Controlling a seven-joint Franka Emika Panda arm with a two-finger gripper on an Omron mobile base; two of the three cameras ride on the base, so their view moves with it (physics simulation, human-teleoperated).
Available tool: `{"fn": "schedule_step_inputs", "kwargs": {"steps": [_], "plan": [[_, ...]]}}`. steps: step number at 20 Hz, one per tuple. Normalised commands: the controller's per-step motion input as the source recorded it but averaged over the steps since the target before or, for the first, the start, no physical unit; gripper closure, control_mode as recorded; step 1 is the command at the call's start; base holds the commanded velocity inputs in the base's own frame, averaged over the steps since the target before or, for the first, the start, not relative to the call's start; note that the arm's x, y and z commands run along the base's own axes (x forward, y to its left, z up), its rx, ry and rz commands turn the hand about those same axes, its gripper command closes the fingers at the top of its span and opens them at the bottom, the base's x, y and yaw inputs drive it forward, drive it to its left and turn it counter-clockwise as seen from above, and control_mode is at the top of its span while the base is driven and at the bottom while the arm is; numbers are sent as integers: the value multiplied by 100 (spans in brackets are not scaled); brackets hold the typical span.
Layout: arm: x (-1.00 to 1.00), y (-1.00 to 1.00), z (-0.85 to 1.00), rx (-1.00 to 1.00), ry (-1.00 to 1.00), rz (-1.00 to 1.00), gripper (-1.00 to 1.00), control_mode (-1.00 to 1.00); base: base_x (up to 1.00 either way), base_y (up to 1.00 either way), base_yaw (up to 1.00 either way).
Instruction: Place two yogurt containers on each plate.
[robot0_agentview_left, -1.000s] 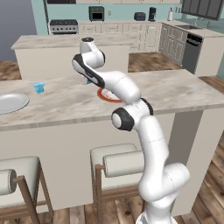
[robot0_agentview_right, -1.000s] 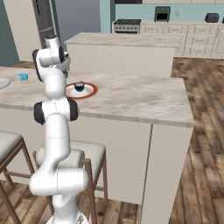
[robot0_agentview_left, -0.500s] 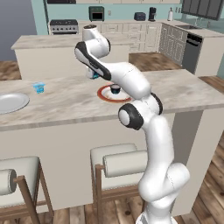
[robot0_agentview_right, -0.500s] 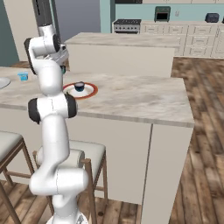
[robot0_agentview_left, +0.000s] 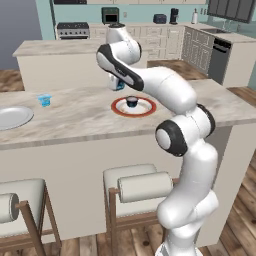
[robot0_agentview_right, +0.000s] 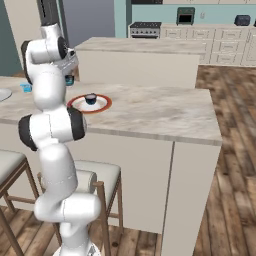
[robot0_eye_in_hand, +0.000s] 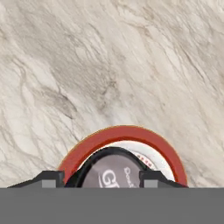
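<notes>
My gripper (robot0_agentview_left: 118, 83) hangs just above the counter, over the red-rimmed plate (robot0_agentview_left: 146, 111), shut on a yogurt container (robot0_agentview_left: 119, 86) that looks teal-blue from the base. In the hand view this container (robot0_eye_in_hand: 111, 173) has a dark rim and a pale printed top. It sits between my gripper's (robot0_eye_in_hand: 101, 179) tips, with the plate's red rim (robot0_eye_in_hand: 122, 132) ringing it below. A dark yogurt container (robot0_agentview_left: 132, 101) stands in the middle of that plate (robot0_agentview_right: 75, 105). A light blue container (robot0_agentview_left: 44, 100) stands on the counter beside the pale grey plate (robot0_agentview_left: 12, 116).
The marble counter (robot0_agentview_left: 80, 117) runs left to right, with two stools (robot0_agentview_left: 135, 185) tucked under its front edge. A second island (robot0_agentview_right: 140, 50) stands behind it. Wood floor lies to the right.
The arm's elbow has swung out to the right, uncovering the red-rimmed plate in the left base view. The hand has risen and moved nearer the robot with the container in it.
</notes>
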Motion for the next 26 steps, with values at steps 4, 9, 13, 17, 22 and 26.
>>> {"fn": "schedule_step_inputs", "kwargs": {"steps": [4,9,13,17,22,26], "plan": [[-51,-26,-41,20,-12,0,100,-100,0,0,0],[-18,-22,-32,31,-17,0,100,-100,0,0,0],[3,-2,4,3,-1,0,100,-100,0,0,0],[26,10,15,-7,0,0,100,-100,0,0,0],[3,1,2,-11,14,0,100,-100,0,0,0],[7,-2,-1,-4,10,0,100,-100,0,0,0]]}}
